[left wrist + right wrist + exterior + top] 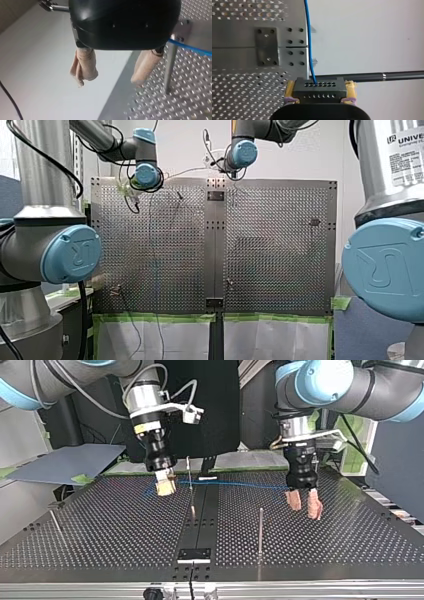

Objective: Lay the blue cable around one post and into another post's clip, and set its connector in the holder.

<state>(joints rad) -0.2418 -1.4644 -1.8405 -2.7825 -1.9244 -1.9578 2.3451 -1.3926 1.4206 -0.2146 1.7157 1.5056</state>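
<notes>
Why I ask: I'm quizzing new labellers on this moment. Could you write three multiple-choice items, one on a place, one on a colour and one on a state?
1. Where is the black connector?
A. Between my right gripper's pads
B. Lying flat on the table
C. Hanging on a post

2. What colour is the cable leaving the connector?
A. Red
B. Blue
C. Green

3. How do my left gripper's fingers stand?
A. Shut on the cable
B. Apart, with nothing between them
C. Shut on a post

Answers:
1 A: the right wrist view shows the yellow pads clamping the connector from both sides.
2 B: the line running out of the connector's holes is blue.
3 B: the left wrist view shows a bare gap between the two beige pads.
</notes>
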